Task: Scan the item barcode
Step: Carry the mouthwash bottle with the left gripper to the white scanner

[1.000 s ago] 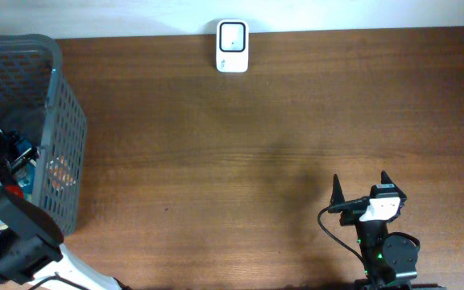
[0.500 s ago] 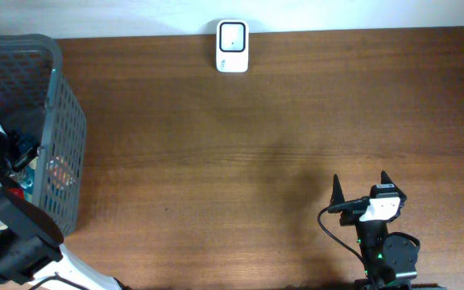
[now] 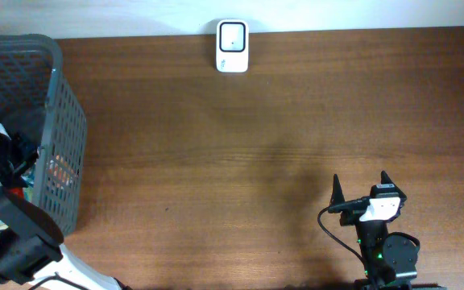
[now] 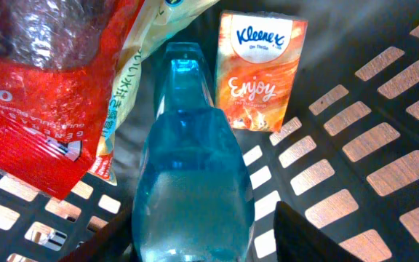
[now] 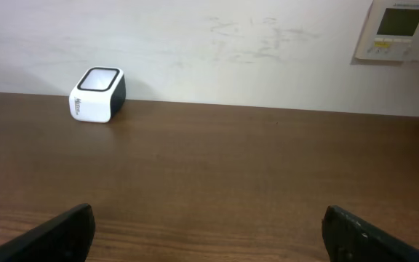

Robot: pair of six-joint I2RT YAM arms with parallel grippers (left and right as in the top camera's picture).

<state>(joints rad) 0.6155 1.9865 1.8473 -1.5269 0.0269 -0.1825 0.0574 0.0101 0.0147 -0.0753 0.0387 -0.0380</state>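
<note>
My left gripper [image 4: 198, 233] is down inside the grey mesh basket [image 3: 63, 105], its jaws on either side of a clear blue bottle [image 4: 191, 167]. The left finger lies against the bottle's side. A small gap shows between the bottle and the right finger [image 4: 318, 236]. In the overhead view the left gripper [image 3: 21, 155] is mostly hidden by the arm and basket wall. The white barcode scanner [image 3: 232, 46] stands at the table's far edge, and the scanner [image 5: 97, 94] also shows in the right wrist view. My right gripper [image 3: 360, 187] rests open and empty near the front right.
In the basket, an orange Kleenex tissue pack [image 4: 259, 73] lies beyond the bottle. A red foil bag [image 4: 35, 87] and a pale green packet [image 4: 133, 80] lie to its left. A wall thermostat [image 5: 400, 29] hangs behind the table.
The left gripper has shifted slightly inside the basket, and the blue item under it now shows less from above. The right arm has not moved.
</note>
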